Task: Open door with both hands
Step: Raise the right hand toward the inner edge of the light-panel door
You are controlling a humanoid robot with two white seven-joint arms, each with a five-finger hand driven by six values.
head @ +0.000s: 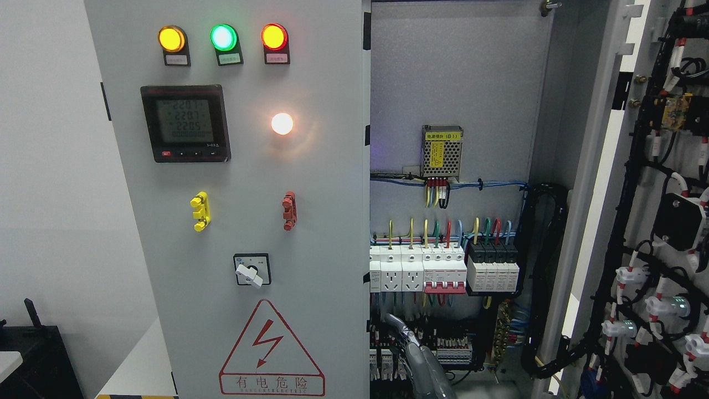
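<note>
Grey and low at bottom centre, a robot hand [418,352] rises just right of the closed left door [243,221], its grip unreadable and its side unclear, while the right door [659,233] already stands swung open, so the left door likely comes next.

head view: single camera, roughly level, facing the electrical cabinet [232,199] head-on | range: close, cabinet fills frame | left: closed door panel | right: open interior [448,183], swung-out door [653,221]
</note>
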